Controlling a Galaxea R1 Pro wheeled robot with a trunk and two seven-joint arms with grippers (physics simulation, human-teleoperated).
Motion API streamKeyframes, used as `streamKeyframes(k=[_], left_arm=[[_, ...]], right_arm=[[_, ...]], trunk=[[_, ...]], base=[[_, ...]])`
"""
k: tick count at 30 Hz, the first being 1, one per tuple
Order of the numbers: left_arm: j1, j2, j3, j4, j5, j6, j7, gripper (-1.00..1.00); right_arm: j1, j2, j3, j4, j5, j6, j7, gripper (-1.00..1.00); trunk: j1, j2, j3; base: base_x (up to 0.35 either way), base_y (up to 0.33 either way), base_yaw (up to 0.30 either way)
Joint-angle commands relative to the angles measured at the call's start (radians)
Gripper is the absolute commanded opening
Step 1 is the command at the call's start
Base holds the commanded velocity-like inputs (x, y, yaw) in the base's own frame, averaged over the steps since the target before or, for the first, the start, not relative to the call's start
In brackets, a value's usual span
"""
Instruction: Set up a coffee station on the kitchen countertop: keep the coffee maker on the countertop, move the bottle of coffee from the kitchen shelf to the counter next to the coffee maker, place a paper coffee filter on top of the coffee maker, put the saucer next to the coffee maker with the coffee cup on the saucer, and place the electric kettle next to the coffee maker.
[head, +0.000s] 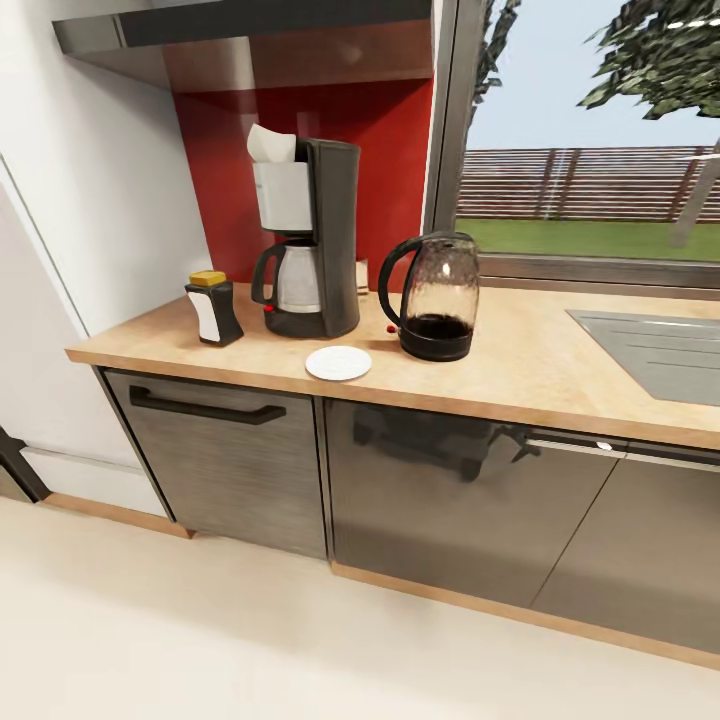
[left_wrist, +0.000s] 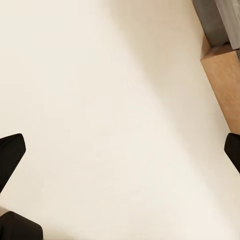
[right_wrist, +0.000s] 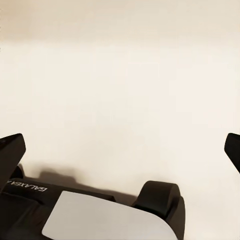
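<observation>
**Asker:** What are the pincers doing?

**Describer:** Both point down at the pale floor (left_wrist: 110, 100). The left pincer (left_wrist: 120, 150) has its fingertips spread wide apart with nothing between them. The right pincer (right_wrist: 120, 147) is spread just as wide and is also empty, hanging above the robot's own dark base (right_wrist: 100, 210). The arms look lowered, away from the work.

**Asker:** And the coffee station?

**Describer:** On the light-wood tabletop (head: 560, 370) the coffee maker (head: 310, 240) stands against the red wall. The white paper coffee filter (head: 270, 146) sits on top of it. To the coffee maker's left, just beside it, stands the bottle of coffee (head: 213, 308) with its yellow cap. To the coffee maker's right stands the glass electric kettle (head: 432, 296). In front of the coffee maker, near the tabletop's edge, lies the white saucer (head: 338, 363), bare.

**Asker:** So what remains?

**Describer:** By my judgement, only the coffee cup: it still has to be fetched and set on the saucer.
</observation>
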Motion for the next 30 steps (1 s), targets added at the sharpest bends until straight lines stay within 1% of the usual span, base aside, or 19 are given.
streamKeyframes(k=[1, 5, 8, 27, 30], left_arm=[[-0.001, 0.001, -0.001, 0.001, 0.005, -0.001, -0.004, 1.0], [-0.001, 0.0, -0.001, 0.001, 0.005, -0.001, -0.004, 1.0], [-0.001, 0.001, -0.001, 0.001, 0.005, -0.001, -0.004, 1.0], [-0.001, 0.0, -0.001, 0.001, 0.005, -0.001, -0.004, 1.0], [-0.001, 0.0, -0.001, 0.001, 0.005, -0.001, -0.004, 1.0]], right_arm=[[-0.001, -0.001, 0.008, 0.001, -0.009, -0.002, 0.001, 1.0], [-0.001, -0.001, 0.009, 0.001, -0.009, -0.003, 0.0, 1.0], [-0.001, -0.001, 0.01, 0.001, -0.009, -0.003, 0.0, 1.0], [-0.001, -0.001, 0.01, 0.001, -0.009, -0.003, 0.0, 1.0], [-0.001, -0.001, 0.01, 0.001, -0.009, -0.003, -0.001, 1.0]], trunk=[[0.0, 0.0, -0.001], [0.0, 0.0, -0.001], [0.0, 0.0, -0.001], [0.0, 0.0, -0.001], [0.0, 0.0, -0.001]], base=[[0.0, 0.0, 0.0], [0.0, 0.0, -0.055], [0.0, 0.0, -0.18], [0.0, 0.0, -0.253], [0.0, -0.08, -0.253]])
